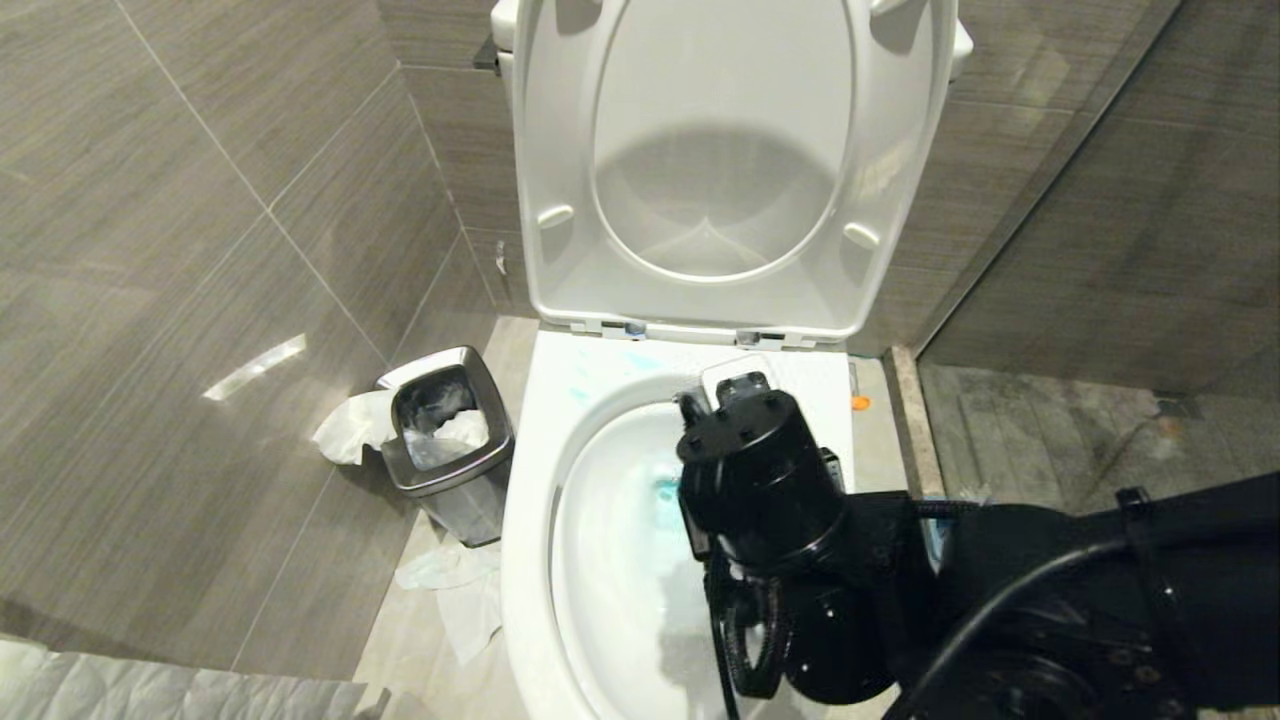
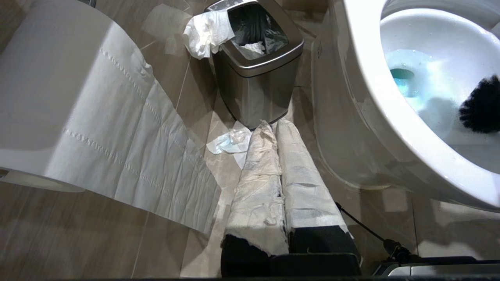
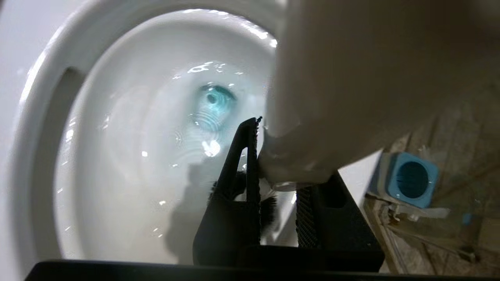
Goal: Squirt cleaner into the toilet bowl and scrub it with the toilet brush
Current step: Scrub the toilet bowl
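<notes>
The toilet bowl (image 1: 525, 520) stands with seat and lid raised. Teal cleaner tints the water (image 3: 213, 101) at its drain and smears the back rim (image 1: 640, 360). My right arm (image 1: 770, 480) reaches down over the bowl's right side. In the right wrist view my right gripper (image 3: 277, 164) is shut on the white handle of the toilet brush (image 3: 332, 97). The brush's dark bristle head (image 2: 482, 105) sits low inside the bowl against its wall. My left gripper (image 2: 271, 125), its fingers wrapped in white paper, is shut and parked low beside the bowl.
A steel waste bin (image 1: 445, 440) with tissue hanging out stands left of the toilet, with crumpled tissues (image 1: 460, 590) on the floor. A toilet paper roll (image 2: 78, 109) hangs near my left arm. The blue brush holder (image 3: 410, 179) sits on the floor right of the bowl.
</notes>
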You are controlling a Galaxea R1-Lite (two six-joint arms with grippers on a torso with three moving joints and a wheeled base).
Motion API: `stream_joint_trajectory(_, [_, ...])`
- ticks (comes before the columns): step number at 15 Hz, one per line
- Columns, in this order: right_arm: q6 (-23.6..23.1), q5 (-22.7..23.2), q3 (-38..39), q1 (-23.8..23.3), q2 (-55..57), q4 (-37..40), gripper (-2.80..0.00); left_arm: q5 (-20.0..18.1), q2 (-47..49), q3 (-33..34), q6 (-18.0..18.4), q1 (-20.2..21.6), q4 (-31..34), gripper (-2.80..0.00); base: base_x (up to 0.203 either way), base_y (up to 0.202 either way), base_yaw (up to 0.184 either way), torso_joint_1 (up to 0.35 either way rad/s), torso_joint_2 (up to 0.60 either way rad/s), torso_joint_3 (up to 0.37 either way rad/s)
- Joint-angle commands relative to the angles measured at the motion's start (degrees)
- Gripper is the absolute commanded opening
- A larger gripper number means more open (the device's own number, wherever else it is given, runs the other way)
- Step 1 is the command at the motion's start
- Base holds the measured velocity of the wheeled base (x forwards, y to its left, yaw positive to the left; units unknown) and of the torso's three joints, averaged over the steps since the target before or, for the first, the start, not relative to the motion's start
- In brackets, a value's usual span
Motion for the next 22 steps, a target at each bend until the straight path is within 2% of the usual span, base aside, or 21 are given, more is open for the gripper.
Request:
stream_joint_trajectory(1, [-0.1,-0.2,-0.1,-5.1,-2.2,0.0,-2.80,0.0,0.1,0.0,0.0,0.0,0.0,-2.80,0.000,0.000,0.000,0.000,0.00,0.000])
stream_joint_trajectory(4, [-0.1,-0.1,-7.9,-8.8,3.0,0.0,-2.80,0.0,0.1,0.0,0.0,0.1,0.0,-2.80,0.000,0.000,0.000,0.000,0.00,0.000])
stream_joint_trajectory(7, [-0.4,-0.2,-18.3,-9.9,10.6,0.1,-2.80,0.0,0.1,0.0,0.0,0.0,0.0,-2.80,0.000,0.000,0.000,0.000,0.00,0.000])
stream_joint_trajectory(12, [-3.0,-0.1,-37.3,-10.0,22.4,0.4,-2.80,0.0,0.1,0.0,0.0,0.0,0.0,-2.80,0.000,0.000,0.000,0.000,0.00,0.000])
stream_joint_trajectory(15, [-5.0,0.2,-44.5,-7.4,26.8,0.6,-2.80,0.0,0.1,0.0,0.0,0.0,0.0,-2.80,0.000,0.000,0.000,0.000,0.00,0.000])
stream_joint_trajectory(18, [-4.7,0.3,-44.2,-3.2,26.8,1.3,-2.80,0.0,0.1,0.0,0.0,0.0,0.0,-2.80,0.000,0.000,0.000,0.000,0.00,0.000])
stream_joint_trajectory(22, [-2.2,0.3,-34.9,1.5,22.0,1.3,-2.80,0.0,0.1,0.0,0.0,0.0,0.0,-2.80,0.000,0.000,0.000,0.000,0.00,0.000])
